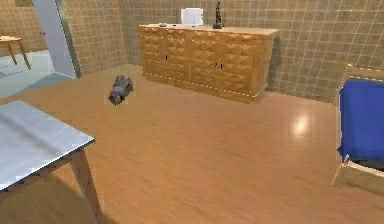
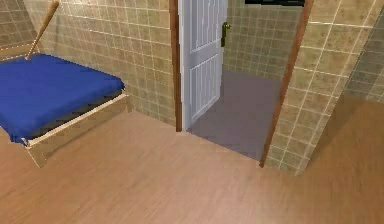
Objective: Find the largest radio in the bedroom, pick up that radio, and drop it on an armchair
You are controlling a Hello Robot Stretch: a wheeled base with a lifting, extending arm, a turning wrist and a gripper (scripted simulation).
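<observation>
The step in hand looks like the search: nothing here can yet be called a radio with confidence. The likeliest candidate is a white boxy thing (image 1: pixel 191 16) on top of the wooden dresser (image 1: pixel 205 60) against the tiled wall, beside a dark statuette (image 1: pixel 218 15). A dark grey lump (image 1: pixel 121 90) lies on the floor in front of the dresser's left end, too small to name. The blue bed (image 1: pixel 362 120) stands at the forward view's right edge, well apart from the dresser, and a grey-topped surface (image 1: pixel 35 140) sits near at lower left. To the side lie the same bed (image 2: pixel 55 95) and a white door (image 2: pixel 203 60). The end effector's state cannot be told. The next move probably calls for driving up to the dresser to judge the white box.
</observation>
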